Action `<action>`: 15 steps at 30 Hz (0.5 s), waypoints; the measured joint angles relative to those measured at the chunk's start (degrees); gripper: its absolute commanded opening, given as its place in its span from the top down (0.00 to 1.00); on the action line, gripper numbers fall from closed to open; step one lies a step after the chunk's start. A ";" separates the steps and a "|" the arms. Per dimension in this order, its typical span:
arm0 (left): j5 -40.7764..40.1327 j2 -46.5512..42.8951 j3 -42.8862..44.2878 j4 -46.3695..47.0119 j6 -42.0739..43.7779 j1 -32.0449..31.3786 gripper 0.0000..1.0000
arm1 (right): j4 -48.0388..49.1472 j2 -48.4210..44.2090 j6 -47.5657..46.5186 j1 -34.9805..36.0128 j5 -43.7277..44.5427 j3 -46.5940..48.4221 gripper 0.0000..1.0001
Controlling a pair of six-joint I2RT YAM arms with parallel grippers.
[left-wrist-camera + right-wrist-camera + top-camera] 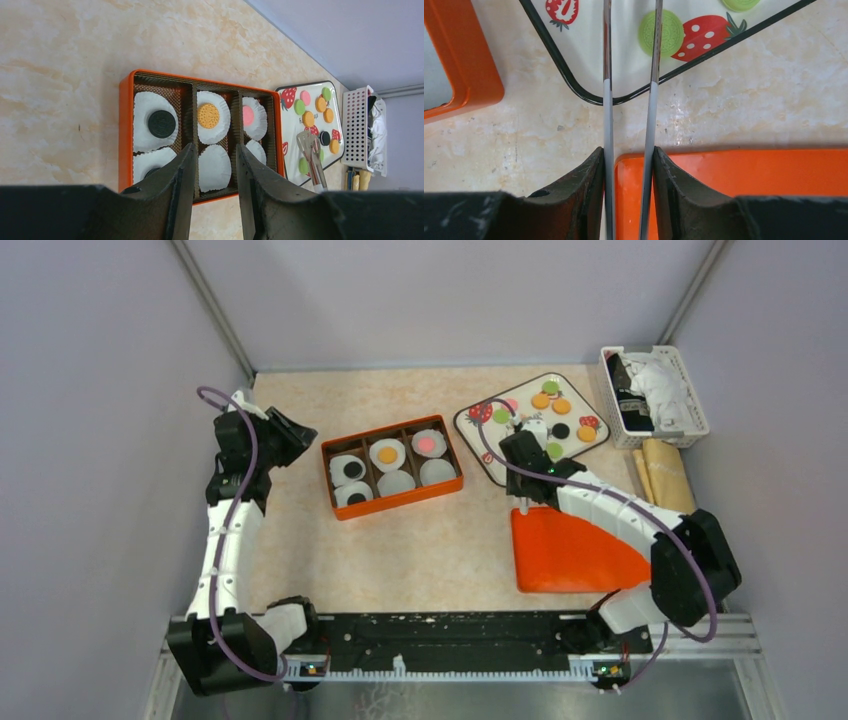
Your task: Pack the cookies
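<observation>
One box (125,130) has three compartments and six paper cups (214,167), two per compartment. Four cups carry one cookie (208,115) each: two black, one orange, one pink. Two cups are bare. One tray (291,127) carries ten cookies: four orange, four green, one pink, one black. That makes fourteen cookies. On the bench there are also one pair of tongs (307,145), one orange lid (570,555) and one white basket (695,425). There is one left pincer (215,150) and one right pincer (629,152).

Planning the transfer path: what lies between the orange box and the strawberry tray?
Only bare table separates box and tray; top and right wrist views show it.
</observation>
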 measured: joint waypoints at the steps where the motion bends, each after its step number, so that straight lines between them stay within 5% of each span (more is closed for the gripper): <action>1: -0.02 0.00 0.00 0.00 0.00 0.00 0.58 | 0.44 0.79 -0.02 -0.28 -0.39 0.00 0.65; 15: -0.04 0.00 0.00 0.15 0.02 0.00 0.58 | 2.25 7.98 -0.42 -3.91 -2.38 6.91 0.62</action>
